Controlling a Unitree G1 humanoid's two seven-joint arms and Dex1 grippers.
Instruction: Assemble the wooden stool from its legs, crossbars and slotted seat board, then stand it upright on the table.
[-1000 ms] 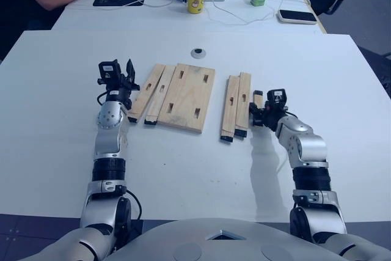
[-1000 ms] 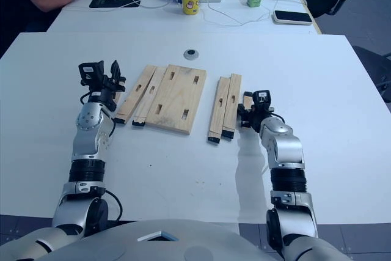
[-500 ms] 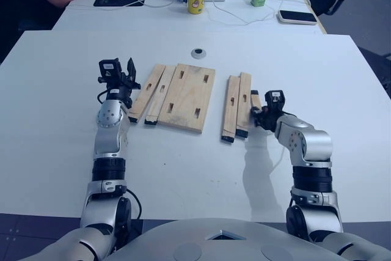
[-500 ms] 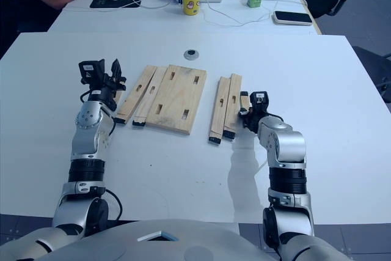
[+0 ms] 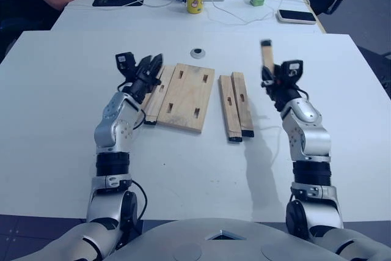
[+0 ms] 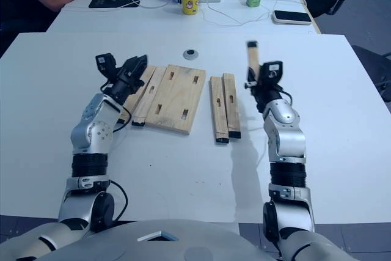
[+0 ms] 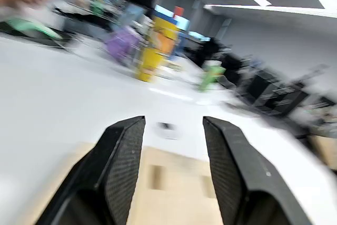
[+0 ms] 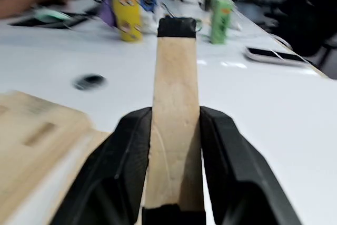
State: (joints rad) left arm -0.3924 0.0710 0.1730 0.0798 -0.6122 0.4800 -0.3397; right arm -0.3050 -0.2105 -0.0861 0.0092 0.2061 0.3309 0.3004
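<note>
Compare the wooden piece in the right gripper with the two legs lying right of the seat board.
The crossbar slants forward, clamped in the right gripper above the table; the two legs lie flat on it, side by side. The crossbar looks shorter than the legs. The legs show slots; the crossbar's visible face shows none. Both are pale wood with dark ends.
</note>
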